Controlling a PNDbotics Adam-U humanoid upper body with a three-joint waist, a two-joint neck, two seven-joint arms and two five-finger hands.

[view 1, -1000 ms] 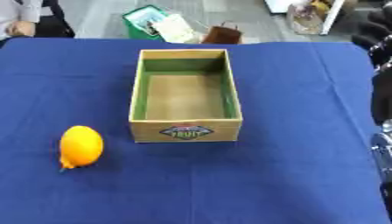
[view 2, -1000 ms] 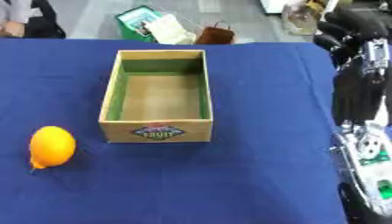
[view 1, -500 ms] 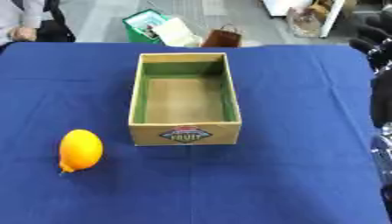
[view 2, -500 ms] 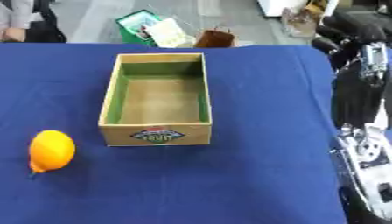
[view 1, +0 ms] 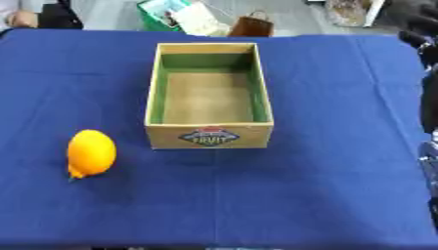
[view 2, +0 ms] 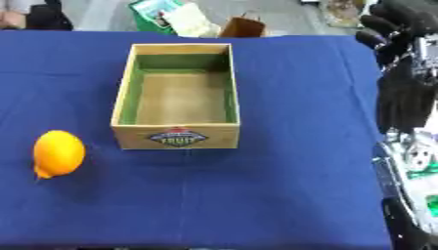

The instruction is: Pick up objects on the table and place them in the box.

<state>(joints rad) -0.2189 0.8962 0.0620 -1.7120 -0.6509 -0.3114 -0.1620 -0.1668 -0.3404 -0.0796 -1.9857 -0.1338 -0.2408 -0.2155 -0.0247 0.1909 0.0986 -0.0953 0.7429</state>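
Observation:
An open cardboard box [view 1: 209, 138], green inside with a fruit label on its front wall, stands in the middle of the blue table [view 1: 299, 195]; nothing lies in it. An orange fruit [view 1: 92, 153] rests on the cloth to the box's lower left, apart from it. My right hand [view 2: 399, 29] is black and hangs at the right edge, beyond the table's far right corner, with relaxed fingers holding nothing. Its arm [view 2: 409, 161] runs down the right edge. My left hand shows in no view.
Beyond the table's far edge lie a green bin with papers [view 2: 167, 14] and a brown paper bag [view 2: 242, 27] on the floor. A person's hand [view 1: 21, 18] rests at the far left corner, touching nothing of the task.
The whole picture has slid slightly upward, so the camera has tilted. Box and fruit lie where they were, and the right arm has hardly moved.

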